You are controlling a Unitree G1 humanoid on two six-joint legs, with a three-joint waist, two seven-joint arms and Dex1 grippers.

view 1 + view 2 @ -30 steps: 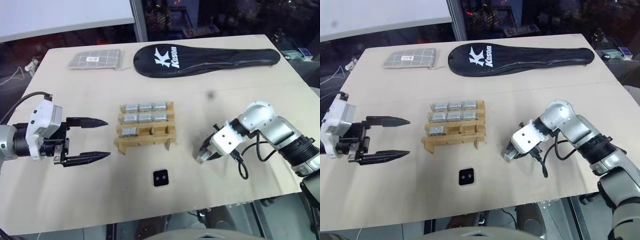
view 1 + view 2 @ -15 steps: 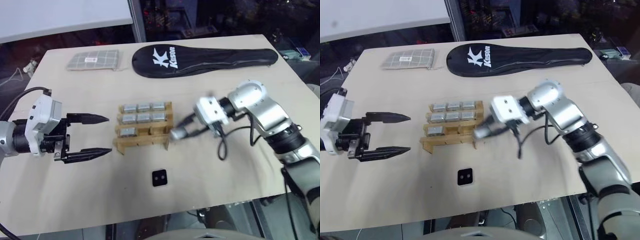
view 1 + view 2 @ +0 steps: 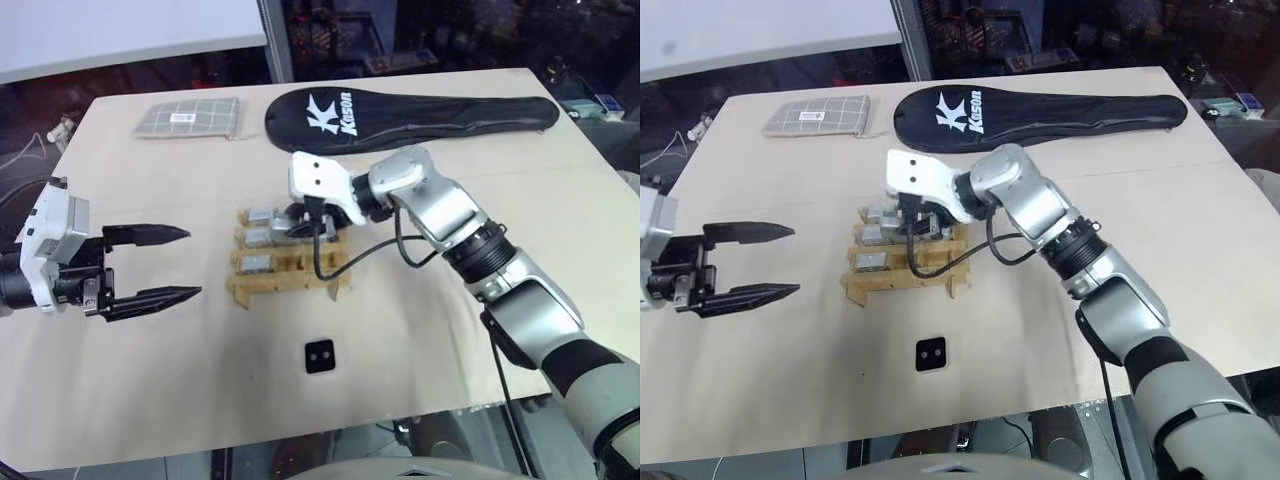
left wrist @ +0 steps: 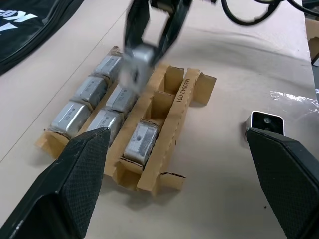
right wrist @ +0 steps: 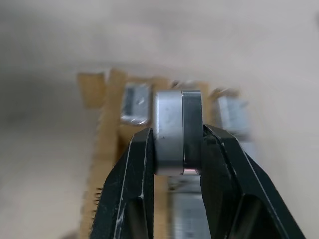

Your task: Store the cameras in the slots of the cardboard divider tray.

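Over the cardboard divider tray (image 3: 290, 255), roughly mid-desk (image 3: 420, 330), is where we've got our right gripper (image 5: 175, 149) hanging, jaws pinched on one of the cameras (image 5: 177, 130). The right wrist view shows it clearly: the silver block sits squeezed between the two black fingers (image 5: 134, 169), its dark face toward one finger, clear of the cardboard below.

What matters for the next move, as far as we can judge: the held camera hovers above the back and middle rows, which already look full, three cameras each. The free slots are in the row nearest us. The left wrist view shows that row with one camera (image 4: 141, 140) at one end and two empty pockets beside it. So the open slots lie toward us from the jaws and down. Looks like a short pull back toward our body plus a drop, with the block's long side lined up along the slot.

Our left gripper (image 3: 170, 263) sits off to the left of the tray, well apart from it, jaws spread wide and holding nothing. One more camera (image 3: 321, 356) lies black face up on the desk nearer us than the tray, roughly between both arms, though the left one is the free one.
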